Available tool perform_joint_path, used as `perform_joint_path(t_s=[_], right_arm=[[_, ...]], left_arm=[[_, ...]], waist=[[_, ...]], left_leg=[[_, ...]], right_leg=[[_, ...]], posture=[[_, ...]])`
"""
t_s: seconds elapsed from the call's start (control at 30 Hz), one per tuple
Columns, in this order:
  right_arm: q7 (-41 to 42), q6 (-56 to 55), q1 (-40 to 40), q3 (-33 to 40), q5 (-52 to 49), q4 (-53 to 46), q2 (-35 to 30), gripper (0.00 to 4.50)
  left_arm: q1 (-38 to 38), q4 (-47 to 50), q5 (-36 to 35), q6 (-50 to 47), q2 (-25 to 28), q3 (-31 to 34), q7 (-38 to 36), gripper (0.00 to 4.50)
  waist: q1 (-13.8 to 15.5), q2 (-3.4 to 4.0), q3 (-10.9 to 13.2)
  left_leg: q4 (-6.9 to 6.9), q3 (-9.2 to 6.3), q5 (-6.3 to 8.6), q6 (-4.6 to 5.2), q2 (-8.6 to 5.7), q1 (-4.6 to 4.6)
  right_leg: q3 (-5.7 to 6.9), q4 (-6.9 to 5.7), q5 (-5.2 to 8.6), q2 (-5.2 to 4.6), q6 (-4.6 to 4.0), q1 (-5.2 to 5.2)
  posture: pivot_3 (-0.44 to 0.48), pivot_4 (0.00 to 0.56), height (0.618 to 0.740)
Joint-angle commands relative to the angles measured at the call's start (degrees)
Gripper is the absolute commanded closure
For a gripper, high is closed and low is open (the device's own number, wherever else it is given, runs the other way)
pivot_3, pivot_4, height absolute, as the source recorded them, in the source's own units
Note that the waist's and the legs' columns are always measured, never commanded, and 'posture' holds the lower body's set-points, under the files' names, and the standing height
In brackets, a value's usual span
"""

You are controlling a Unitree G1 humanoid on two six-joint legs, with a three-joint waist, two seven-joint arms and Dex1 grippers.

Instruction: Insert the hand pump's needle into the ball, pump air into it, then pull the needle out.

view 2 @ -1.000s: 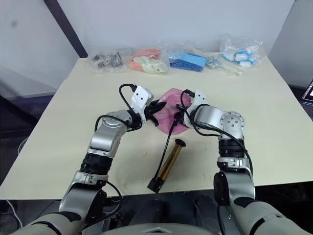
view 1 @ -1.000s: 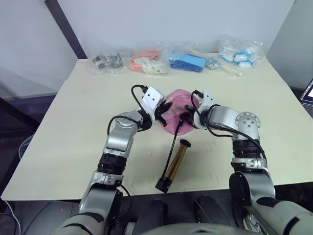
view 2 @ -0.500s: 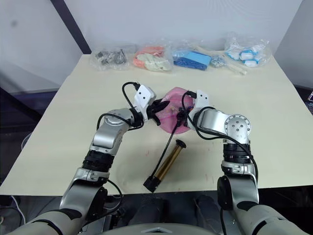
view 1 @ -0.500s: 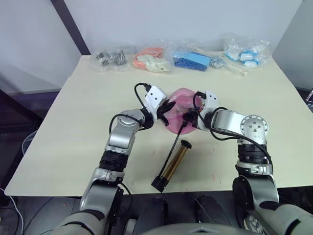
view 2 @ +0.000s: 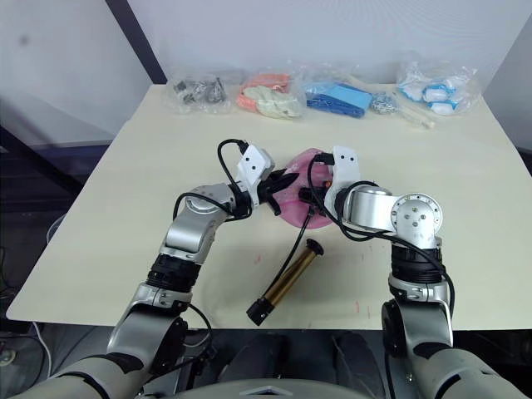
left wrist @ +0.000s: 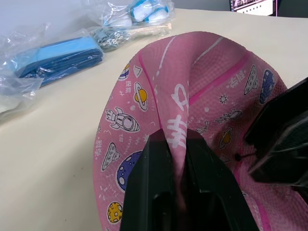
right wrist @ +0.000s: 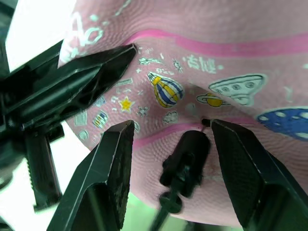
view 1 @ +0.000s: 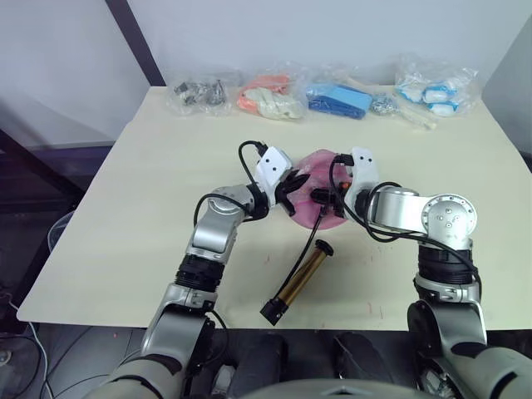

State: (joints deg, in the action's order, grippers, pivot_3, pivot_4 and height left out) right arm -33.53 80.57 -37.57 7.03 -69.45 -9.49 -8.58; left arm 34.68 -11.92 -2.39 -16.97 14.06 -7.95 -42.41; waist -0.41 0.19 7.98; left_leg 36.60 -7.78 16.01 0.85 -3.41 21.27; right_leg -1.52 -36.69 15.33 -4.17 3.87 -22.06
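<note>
Nearest me, the hand pump (view 1: 302, 273) lies where it did a second ago on the table (view 1: 125, 224), its hose running up to the ball (view 1: 313, 176). The change is small: the right hand (right wrist: 173, 144) now stands spread, the needle (right wrist: 188, 150) fitting loose between its fingers and touching the rubber, so insertion looks made or nearly so. Beyond, the left hand (left wrist: 179, 159) pinches the ball's folded rim
</note>
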Motion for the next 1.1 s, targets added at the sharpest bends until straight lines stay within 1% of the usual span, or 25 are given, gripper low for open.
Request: perform_joint_path(t_s=[0.03, 0.2, 0.3, 0.47, 0.53, 0.67, 0.73, 1.1], right_arm=[[2.84, 0.78, 1.31, -1.76, 2.04, -6.21, -1.58, 1.85], [7.04, -0.47, 4.66, -6.27, 9.16, -12.83, -6.0, 1.85], [8.7, -2.28, 6.79, -8.08, 13.34, -15.59, -6.7, 1.85], [10.06, -5.6, 9.25, -8.14, 17.94, -17.32, -3.07, 1.85], [9.9, -6.03, 9.94, -7.4, 19.36, -17.45, -0.95, 1.85], [11.18, -6.9, 10.45, -8.08, 22.52, -17.62, 0.64, 1.85], [11.01, -7.32, 11.06, -7.54, 23.92, -17.46, 2.47, 1.85], [13.98, -7.11, 11.24, -7.5, 30.48, -18.3, 5.37, 1.85]], left_arm=[[-2.63, -4.03, 1.44, -2.75, -0.92, -4.23, -0.12, 4.5], [-2.89, -3.55, 1.34, -3.98, -1.3, -3.54, 1.3, 4.5], [-3.25, -2.97, 1.29, -4.76, -1.34, -3.34, 2.08, 4.5], [-3.72, -2.13, 1.1, -5.67, -1.38, -3.21, 2.85, 4.5], [-3.96, -1.72, 1.04, -5.87, -1.22, -3.27, 2.85, 4.5], [-4.21, -1.63, 1.05, -6.02, -1.03, -3.18, 2.94, 4.5], [-4.15, -1.75, 1.07, -6.03, -1.05, -3.12, 3.03, 4.5], [-3.87, -2.47, 1.04, -5.73, -1.24, -3.34, 3.18, 4.5]], waist=[[0.04, 0.0, 0.0], [0.22, -0.02, 0.01], [0.23, -0.02, 0.02], [0.14, -0.03, 0.02], [0.13, -0.03, 0.02], [0.1, -0.03, 0.02], [0.08, -0.03, 0.02], [-0.04, -0.03, 0.02]], left_leg=[[0.0, -0.01, -0.01, -0.01, -0.01, 0.01], [0.01, -0.17, -0.02, -0.02, -0.12, 0.06], [0.01, -0.21, -0.05, -0.08, -0.15, 0.07], [0.01, -0.32, -0.12, -0.19, -0.16, 0.07], [0.01, -0.34, -0.25, -0.42, -0.16, 0.07], [0.0, -0.38, -0.28, -0.47, -0.17, 0.07], [0.0, -0.38, -0.29, -0.48, -0.19, 0.07], [0.0, -0.42, -0.31, -0.51, -0.21, 0.06]], right_leg=[[0.01, 0.0, 0.0, -0.01, 0.0, 0.0], [0.15, 0.01, 0.02, -0.09, 0.04, 0.0], [0.18, 0.0, 0.03, -0.09, 0.06, 0.0], [0.27, -0.02, 0.03, -0.08, 0.06, 0.02], [0.28, -0.04, 0.03, -0.08, 0.05, 0.02], [0.3, -0.04, 0.03, -0.07, 0.05, 0.01], [0.29, -0.04, 0.03, -0.08, 0.05, 0.01], [0.31, -0.06, 0.02, -0.07, 0.04, 0.01]], posture=[[0.0, 0.15, 0.74], [0.0, 0.15, 0.74], [0.0, 0.15, 0.74], [0.0, 0.15, 0.74], [0.0, 0.15, 0.74], [0.0, 0.15, 0.74], [0.0, 0.15, 0.74], [0.0, 0.15, 0.74]])
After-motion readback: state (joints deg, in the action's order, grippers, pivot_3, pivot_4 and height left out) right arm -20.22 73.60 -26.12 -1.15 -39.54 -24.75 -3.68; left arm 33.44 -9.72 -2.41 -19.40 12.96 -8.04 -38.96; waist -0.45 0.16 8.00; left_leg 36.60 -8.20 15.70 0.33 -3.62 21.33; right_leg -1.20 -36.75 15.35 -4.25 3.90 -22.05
